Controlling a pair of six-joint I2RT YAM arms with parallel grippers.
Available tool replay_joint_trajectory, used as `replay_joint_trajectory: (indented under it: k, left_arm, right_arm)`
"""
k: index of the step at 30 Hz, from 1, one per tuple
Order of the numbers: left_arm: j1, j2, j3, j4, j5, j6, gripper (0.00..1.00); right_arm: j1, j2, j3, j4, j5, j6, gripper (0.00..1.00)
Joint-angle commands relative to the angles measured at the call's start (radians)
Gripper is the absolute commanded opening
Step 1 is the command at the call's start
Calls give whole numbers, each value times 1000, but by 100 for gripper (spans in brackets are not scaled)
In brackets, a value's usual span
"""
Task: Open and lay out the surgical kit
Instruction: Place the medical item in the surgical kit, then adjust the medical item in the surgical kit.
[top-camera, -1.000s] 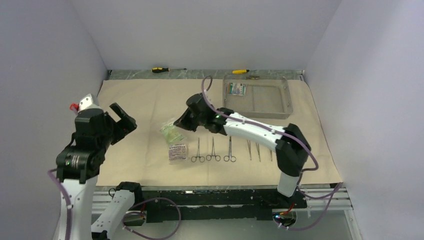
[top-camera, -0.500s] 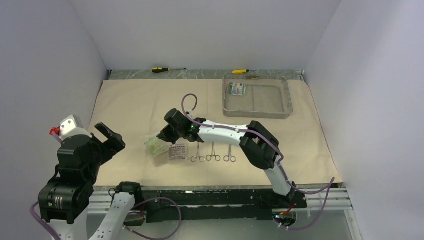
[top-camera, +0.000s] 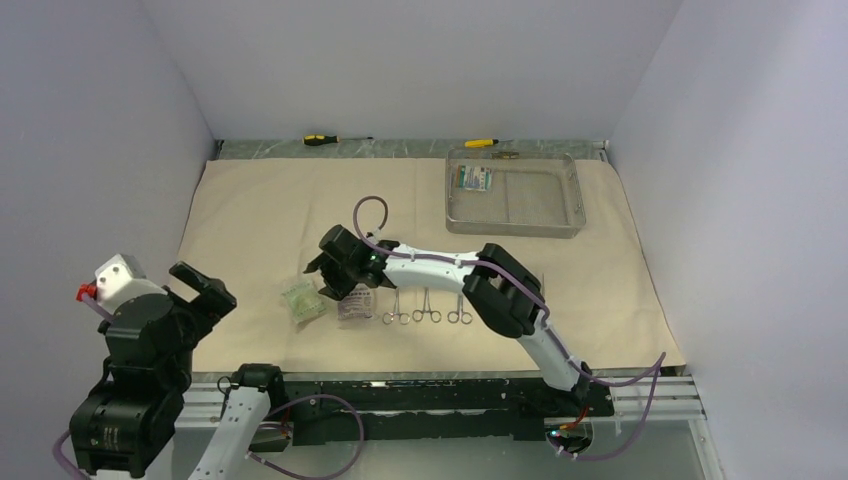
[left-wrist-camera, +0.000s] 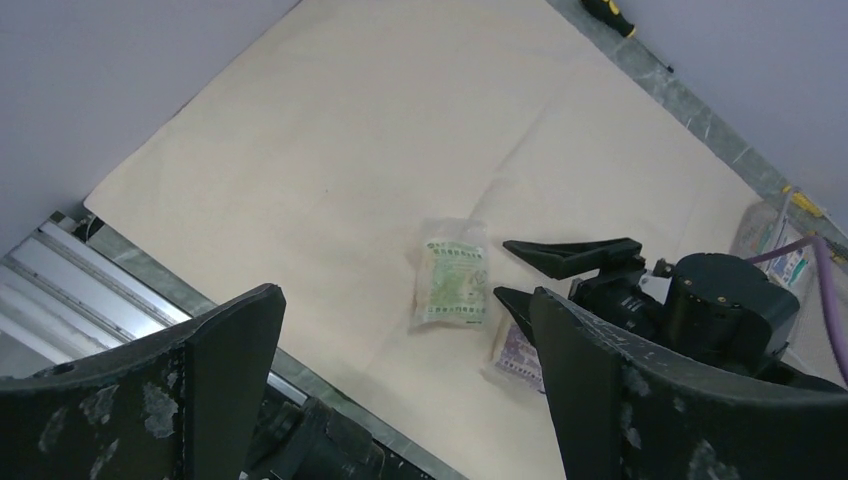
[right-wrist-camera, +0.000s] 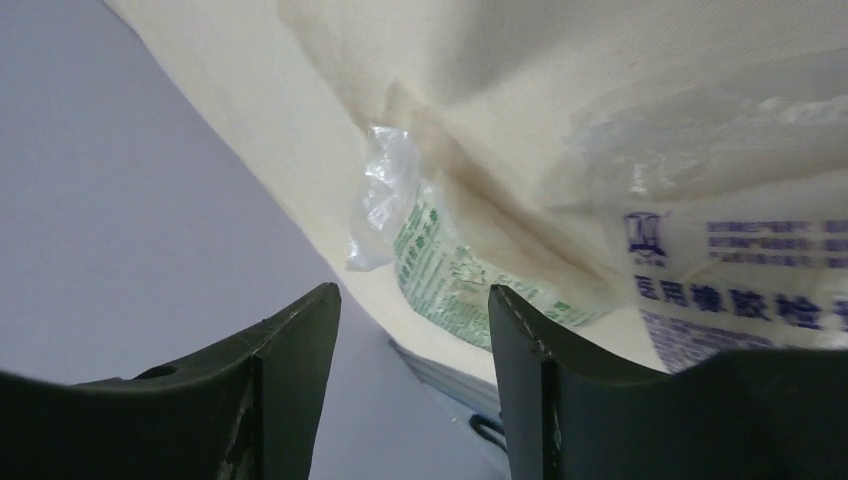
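Right end effector (left-wrist-camera: 503, 268) hangs open and empty just beside the green packet (left-wrist-camera: 452, 285), which lies on the wrap cloth (top-camera: 270, 210) at 9 o'clock of the purple-printed packet (top-camera: 355, 303). Left end effector (left-wrist-camera: 402, 293) gapes open too.

2 arms, desk-mounted.
Right arm (top-camera: 440, 268): white link shells, black joint housings, 1 green indicator light (top-camera: 371, 257), mauve cable (top-camera: 366, 208) looped at the wrist.
Left arm (top-camera: 135, 370): black housings, white block (top-camera: 115, 272) with red tip (top-camera: 84, 292).
Both: end effector fingers (left-wrist-camera: 600, 400) black, wedge-shaped, scuffed grey.
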Motion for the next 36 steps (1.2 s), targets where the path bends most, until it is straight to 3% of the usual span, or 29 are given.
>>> replay_joint_trajectory:
  k: [1, 5, 11, 15, 24, 32, 36]
  left_arm:
    - [-2, 51, -44, 8, 52, -40, 99]
    - [-1, 111, -119, 13, 144, -99, 99]
    - [-1, 288, -278, 83, 410, -164, 94]
    - [-1, 381, -365, 159, 473, -185, 94]
    - [4, 604, -478, 325, 433, -170, 92]
    - [12, 755, -497, 406, 283, -171, 62]
    - [14, 772, -526, 451, 255, -142, 58]
  right_arm:
    - [-5, -122, 8, -66, 121, -139, 61]
    - [-29, -228, -58, -62, 195, -272, 58]
    - [-100, -448, -206, -36, 306, -523, 53]
    - [-158, -597, -297, -28, 342, -648, 53]
    - [-318, -849, -470, -40, 348, -757, 52]
    - [-479, -916, -540, -53, 283, -815, 52]
    - [-534, -909, -540, -55, 248, -832, 52]
